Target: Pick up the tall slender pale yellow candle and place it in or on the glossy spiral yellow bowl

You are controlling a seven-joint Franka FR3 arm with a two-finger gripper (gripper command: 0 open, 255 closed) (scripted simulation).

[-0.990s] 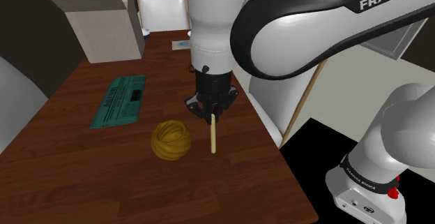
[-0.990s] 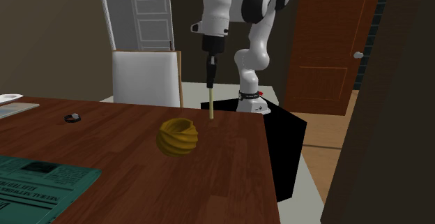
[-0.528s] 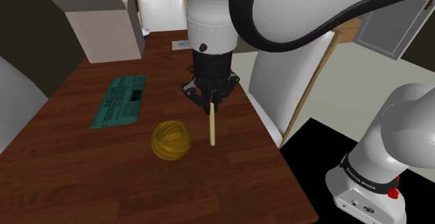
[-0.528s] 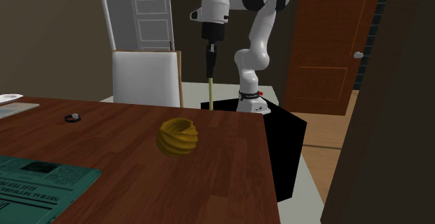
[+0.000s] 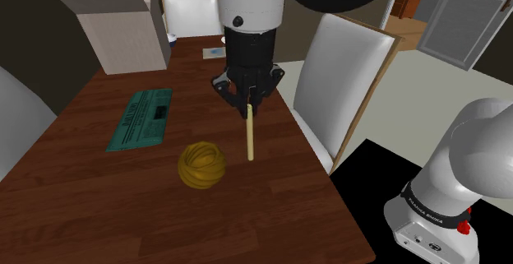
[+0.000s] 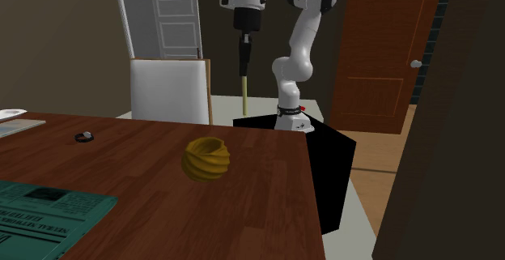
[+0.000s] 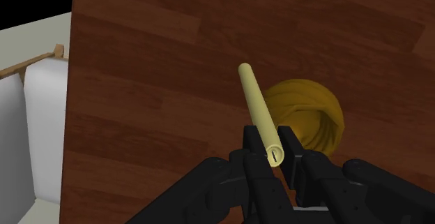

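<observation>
Over the dark wooden table (image 5: 123, 196), we see the white Franka arm (image 5: 251, 7) standing taller than it did a second ago: its wrist has climbed, and the big elbow link that crossed the top of the shoulder view has risen mostly out of shot, uncovering the white chair (image 5: 337, 81) behind it. With that rise the black gripper (image 5: 247, 106) has carried its load upward. Its jaws pinch the top end of the pale yellow candle (image 5: 248, 139), which hangs nearly upright below them, its lower tip now clear of the tabletop and higher than before in both exterior views. The spiral yellow bowl (image 5: 201, 165) has not moved; it sits on the table towards the shoulder view's left of the candle. In the wrist view we find the bowl (image 7: 314, 114) just beside the candle (image 7: 258, 111) rather than under its far end. We judge the pick-up done and the lift about high enough to clear the rim, so what remains is a short sideways carry over the bowl and then a lowering. As for writing, the FRANKA lettering we read on the elbow link a second ago has left the picture. The green newspaper (image 5: 141, 118) lying flat on the table carries dark print that we cannot make out, and the dark band at the arm's base (image 5: 429, 210) bears small white lettering that we cannot read with any confidence.
</observation>
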